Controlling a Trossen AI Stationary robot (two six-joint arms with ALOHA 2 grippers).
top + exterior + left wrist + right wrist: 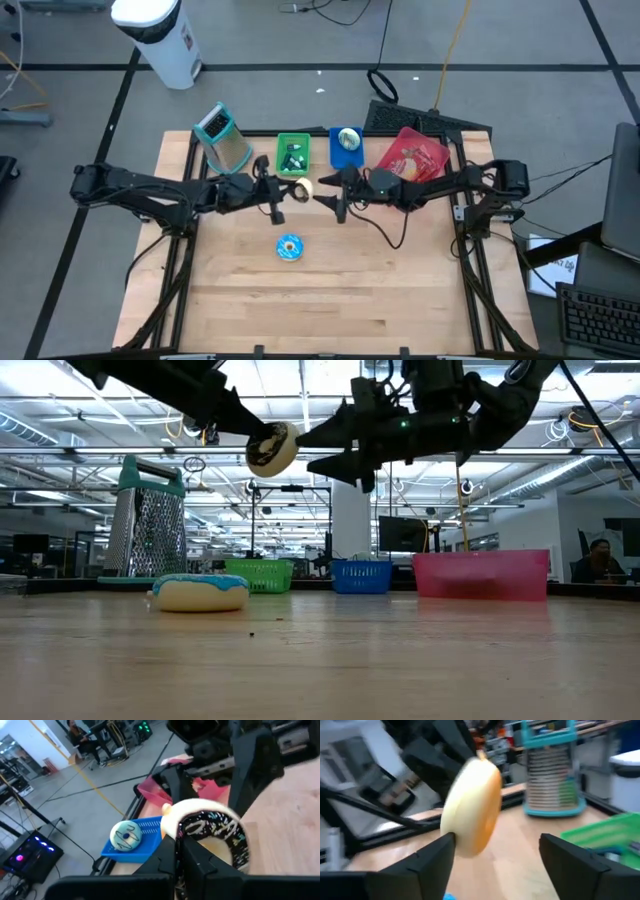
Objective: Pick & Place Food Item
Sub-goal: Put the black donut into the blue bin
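The left gripper [283,192] is clamped on a chocolate-iced doughnut [272,449], held on edge above mid-table, its flat face toward the right gripper [331,203], whose fingers gape wide around nothing.

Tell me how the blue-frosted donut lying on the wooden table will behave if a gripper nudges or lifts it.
The blue-frosted donut lies flat on the wooden table, so a nudge would probably slide it rather than roll it. Stood on its round edge, it could roll. It looks like a small toy, likely light. Its glossy frosting may be slippery in a pinch.
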